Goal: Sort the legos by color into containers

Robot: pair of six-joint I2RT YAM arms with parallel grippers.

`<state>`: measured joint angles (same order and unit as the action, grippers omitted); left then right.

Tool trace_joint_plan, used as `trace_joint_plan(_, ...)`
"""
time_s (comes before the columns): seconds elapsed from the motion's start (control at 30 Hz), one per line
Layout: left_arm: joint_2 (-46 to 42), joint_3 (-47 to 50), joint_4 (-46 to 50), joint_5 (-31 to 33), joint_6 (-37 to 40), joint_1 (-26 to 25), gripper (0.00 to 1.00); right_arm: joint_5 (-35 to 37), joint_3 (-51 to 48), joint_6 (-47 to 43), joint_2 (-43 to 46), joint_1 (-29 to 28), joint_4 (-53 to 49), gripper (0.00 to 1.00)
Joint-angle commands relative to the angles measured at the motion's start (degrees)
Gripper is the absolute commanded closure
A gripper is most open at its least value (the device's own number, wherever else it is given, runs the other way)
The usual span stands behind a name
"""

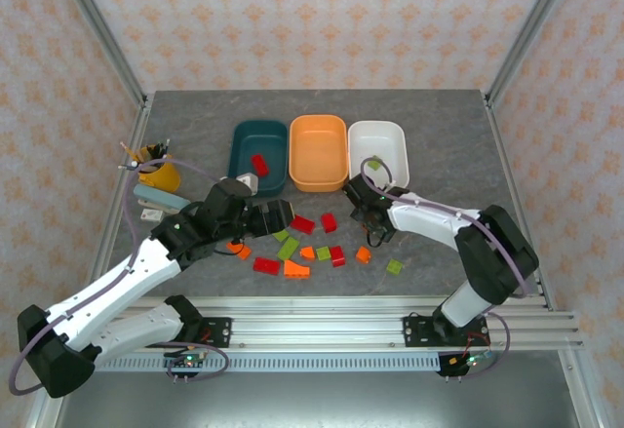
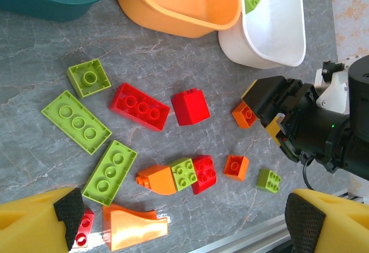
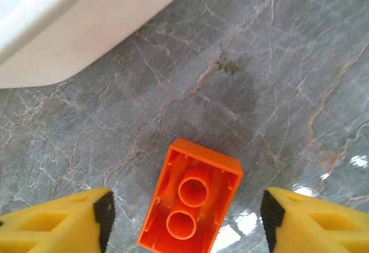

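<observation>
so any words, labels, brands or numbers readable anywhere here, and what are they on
No text can be read in any view.
legos, teal tub, orange tub, white tub: plain, no print or logo seen.
small white tag beside the yellow cup: dark marks, too small to read.

in my right wrist view the orange brick (image 3: 193,204) runs off the frame at 6 o'clock, and the white tub (image 3: 75,17) is cropped at 11. in my left wrist view, a red brick (image 2: 85,230) at 7 o'clock sits partly behind the left finger pad (image 2: 69,210).
</observation>
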<state>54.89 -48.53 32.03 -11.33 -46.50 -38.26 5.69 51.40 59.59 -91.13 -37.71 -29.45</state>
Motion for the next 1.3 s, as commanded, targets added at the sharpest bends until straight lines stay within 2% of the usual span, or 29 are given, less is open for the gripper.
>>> trace_joint_plan(0.0,0.15,-1.74,-1.18,0.87,0.7,-0.5,0.07,-0.37,1.04,2.45,-2.23,0.42,0.33,0.36)
trace_joint_plan(0.4,-0.23,-3.63,1.11,3.2,0.05,-0.5,0.08,-3.64,1.86,-1.4,-2.35,2.21,0.7,0.65)
trace_joint_plan(0.53,4.21,-13.48,10.68,6.76,1.49,1.18,0.08,-1.76,6.1,-8.34,2.31,-0.96,-3.14,0.67)
trace_joint_plan(0.7,10.12,-22.75,13.56,2.22,2.01,8.62,0.07,-1.35,14.39,-15.64,3.77,-4.29,-4.84,0.67)
trace_joint_plan(0.8,14.78,-27.1,14.57,0.1,1.63,13.21,0.07,-1.87,22.87,-21.63,-2.1,-4.23,-4.72,0.67)
trace_joint_plan(0.93,22.43,-34.33,16.58,-1.28,1.59,17.36,0.07,-5.16,39.55,-27.35,-16.17,-2.62,-9.59,0.66)
trace_joint_plan(1.13,30.85,-42.28,18.64,-1.26,2.73,19.87,0.08,-8.28,58.58,-30.61,-33.57,1.24,-14.34,0.65)
trace_joint_plan(1.27,32.98,-42.58,19.81,-1.34,1.83,20.5,0.08,-9.71,70.25,-31.99,-43.42,2.85,-20.62,0.62)
